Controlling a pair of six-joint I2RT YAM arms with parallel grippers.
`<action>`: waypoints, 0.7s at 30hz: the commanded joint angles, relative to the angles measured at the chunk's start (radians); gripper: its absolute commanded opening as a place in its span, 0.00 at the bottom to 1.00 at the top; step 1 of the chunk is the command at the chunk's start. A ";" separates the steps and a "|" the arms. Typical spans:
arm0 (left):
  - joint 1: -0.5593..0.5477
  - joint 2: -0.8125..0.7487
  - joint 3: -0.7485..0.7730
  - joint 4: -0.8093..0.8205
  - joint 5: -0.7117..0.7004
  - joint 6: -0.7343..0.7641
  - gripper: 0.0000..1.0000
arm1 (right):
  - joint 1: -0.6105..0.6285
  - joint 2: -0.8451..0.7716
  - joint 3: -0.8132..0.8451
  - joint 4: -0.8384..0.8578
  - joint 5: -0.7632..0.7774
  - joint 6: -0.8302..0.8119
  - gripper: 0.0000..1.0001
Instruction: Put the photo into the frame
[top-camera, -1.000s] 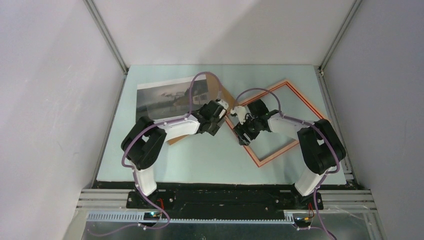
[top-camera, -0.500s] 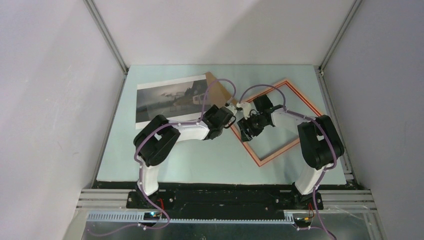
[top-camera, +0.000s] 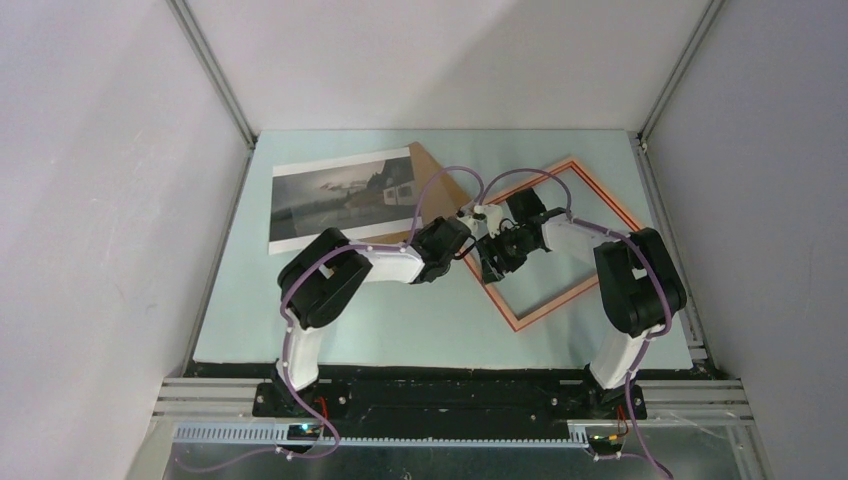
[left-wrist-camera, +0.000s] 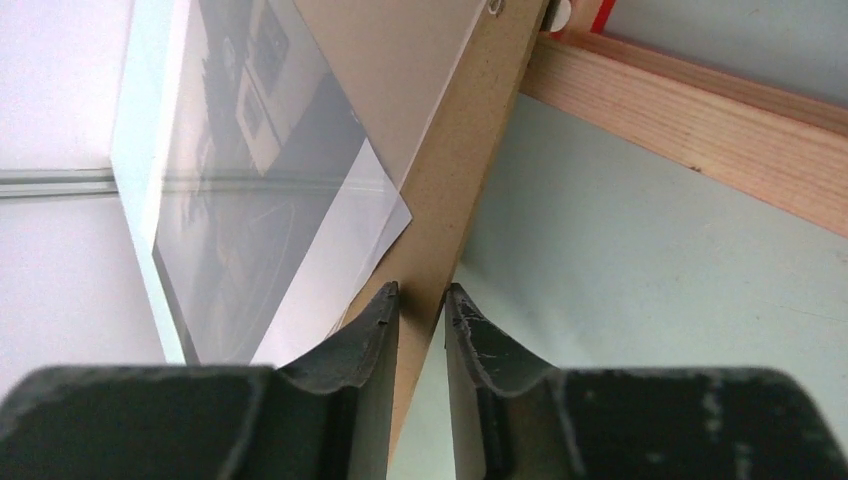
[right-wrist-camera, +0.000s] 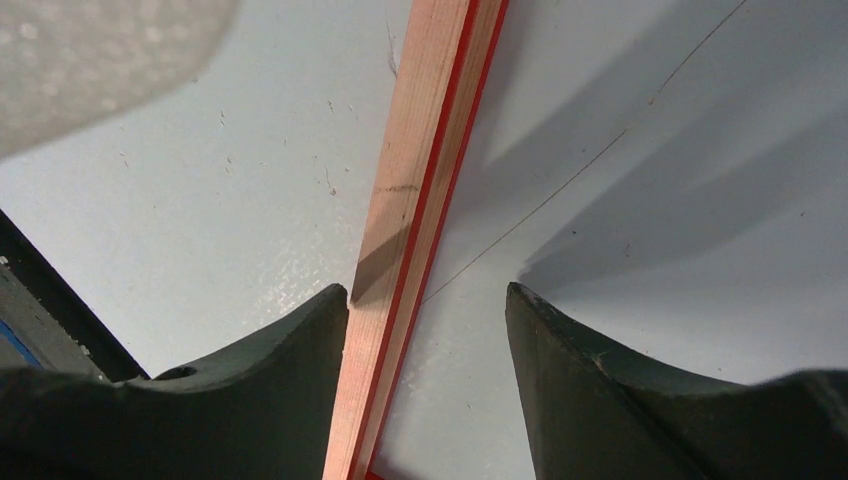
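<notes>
The photo (top-camera: 340, 198), a grey landscape print, lies flat at the back left; the left wrist view shows it (left-wrist-camera: 235, 200) under a clear sheet. The frame (top-camera: 590, 205) lies back-up on the right, pale wood with a red edge. My left gripper (top-camera: 465, 228) is at the frame's left corner. Its jaws (left-wrist-camera: 421, 292) are closing on the edge of the brown backing board (left-wrist-camera: 470, 170). My right gripper (top-camera: 494, 256) is open astride a frame rail (right-wrist-camera: 415, 170). The left finger (right-wrist-camera: 290, 350) touches the rail, and there is a wide gap on the other side.
The backing board (top-camera: 432, 178) lies partly under the photo, its right corner near the frame. A wooden rail of the frame (left-wrist-camera: 690, 120) runs just beyond the board. Grey walls and aluminium posts (top-camera: 215, 75) enclose the table (top-camera: 400, 320).
My left gripper has turned at the board's edge by the frame, and its jaws are closing there. The right gripper has narrowed slightly over the rail.
</notes>
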 joint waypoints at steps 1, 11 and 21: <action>-0.009 -0.034 -0.002 0.107 -0.074 0.056 0.24 | 0.002 0.053 -0.017 -0.086 0.014 0.007 0.64; -0.011 -0.111 -0.008 0.104 -0.097 0.079 0.00 | 0.003 0.036 -0.018 -0.082 0.002 0.012 0.67; 0.031 -0.055 0.057 -0.005 -0.054 -0.005 0.00 | 0.034 0.012 -0.018 -0.084 0.022 0.007 0.70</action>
